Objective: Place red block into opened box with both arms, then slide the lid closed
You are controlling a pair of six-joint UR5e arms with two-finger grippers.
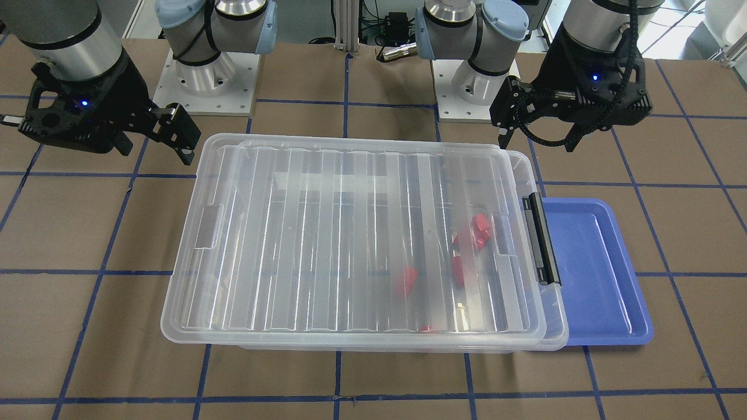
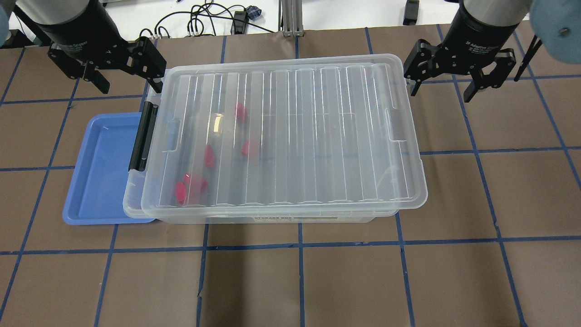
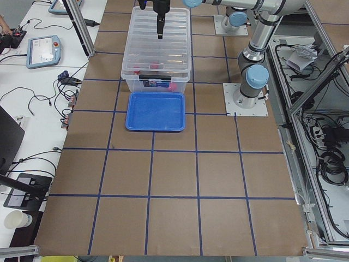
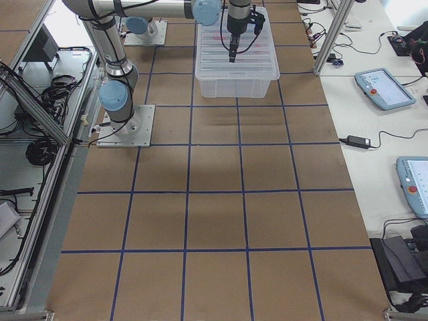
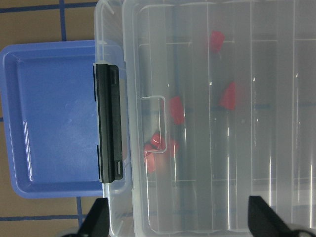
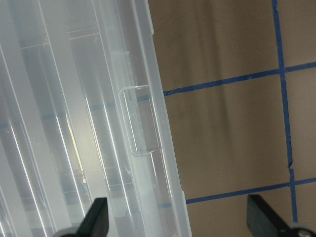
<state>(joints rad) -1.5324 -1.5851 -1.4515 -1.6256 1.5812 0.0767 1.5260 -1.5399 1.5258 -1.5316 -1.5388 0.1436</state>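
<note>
The clear box (image 2: 272, 219) stands mid-table with its black latch bar (image 2: 143, 136) at my left end. The ribbed lid (image 2: 295, 131) lies flat on it, shifted a little toward my right, so a narrow strip of box rim (image 1: 557, 326) shows at the latch end. Several red blocks lie inside under the lid, one red block (image 2: 250, 147) near the middle, another red block (image 5: 228, 96) in the left wrist view. My left gripper (image 2: 127, 79) hangs open above the middle of the box's left end. My right gripper (image 2: 442, 88) hangs open above the middle of the right end. Neither holds anything.
A flat blue tray (image 2: 100, 168) lies against the box's latch end, with nothing in it. Both arm bases (image 1: 204, 76) stand behind the box. Brown table with blue grid tape (image 2: 299, 245) extends in front. Cables (image 2: 204, 22) lie beyond the far edge.
</note>
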